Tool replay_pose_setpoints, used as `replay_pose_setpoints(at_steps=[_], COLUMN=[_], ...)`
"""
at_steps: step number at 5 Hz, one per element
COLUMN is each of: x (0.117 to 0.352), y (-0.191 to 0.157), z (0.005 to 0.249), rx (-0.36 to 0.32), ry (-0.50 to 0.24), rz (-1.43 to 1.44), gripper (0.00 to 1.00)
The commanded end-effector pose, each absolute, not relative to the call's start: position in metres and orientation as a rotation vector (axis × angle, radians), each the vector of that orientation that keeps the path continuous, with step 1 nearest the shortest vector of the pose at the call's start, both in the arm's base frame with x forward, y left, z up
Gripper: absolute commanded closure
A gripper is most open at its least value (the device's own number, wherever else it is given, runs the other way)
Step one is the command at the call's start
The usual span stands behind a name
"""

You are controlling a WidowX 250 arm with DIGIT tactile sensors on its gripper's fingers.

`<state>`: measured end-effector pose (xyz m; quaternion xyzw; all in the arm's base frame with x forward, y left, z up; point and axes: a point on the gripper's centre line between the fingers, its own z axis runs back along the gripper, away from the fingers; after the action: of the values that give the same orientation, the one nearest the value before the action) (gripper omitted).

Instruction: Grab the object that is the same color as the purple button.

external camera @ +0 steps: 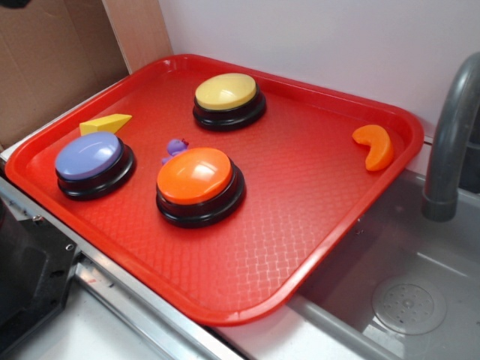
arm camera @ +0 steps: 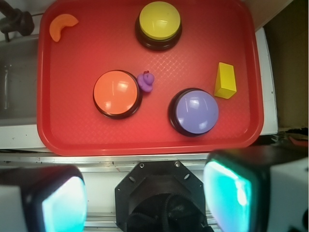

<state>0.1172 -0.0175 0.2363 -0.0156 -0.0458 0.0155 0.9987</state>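
The object (external camera: 176, 148) (arm camera: 146, 81) is a tiny lumpy purple toy lying on the red tray (external camera: 315, 195) (arm camera: 87, 135), right beside the orange button (external camera: 199, 184) (arm camera: 117, 94). The purple button (external camera: 93, 163) (arm camera: 194, 111), a lavender dome on a black base, stands near the tray's left edge in the exterior view. In the wrist view my gripper (arm camera: 145, 198) hangs high above the tray's near rim, open, nothing between its teal pads (arm camera: 227, 193). The gripper does not show in the exterior view.
A yellow button (external camera: 228, 100) (arm camera: 159, 24) stands at the tray's far side. A yellow wedge (external camera: 105, 124) (arm camera: 225, 80) lies near the purple button, an orange crescent (external camera: 375, 146) (arm camera: 62, 25) in a far corner. Grey faucet (external camera: 450, 142) and sink (external camera: 405, 300) sit to the right.
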Motion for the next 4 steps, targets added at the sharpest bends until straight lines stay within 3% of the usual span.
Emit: replay_pose_setpoints(at_steps=[1,2,3,4], x=[0.117,0.143,0.166,0.185], y=[-0.018,-0.014,-0.011,-0.006], z=[0.236,0.215,0.189,0.161], rx=[-0.031,-0.084,-0.065,-0.12], ry=[-0.092,-0.041,0.048,0.08], rz=[0.031,0.195,0.399,0.611], gripper=[0.0,0.0,0.0,0.0])
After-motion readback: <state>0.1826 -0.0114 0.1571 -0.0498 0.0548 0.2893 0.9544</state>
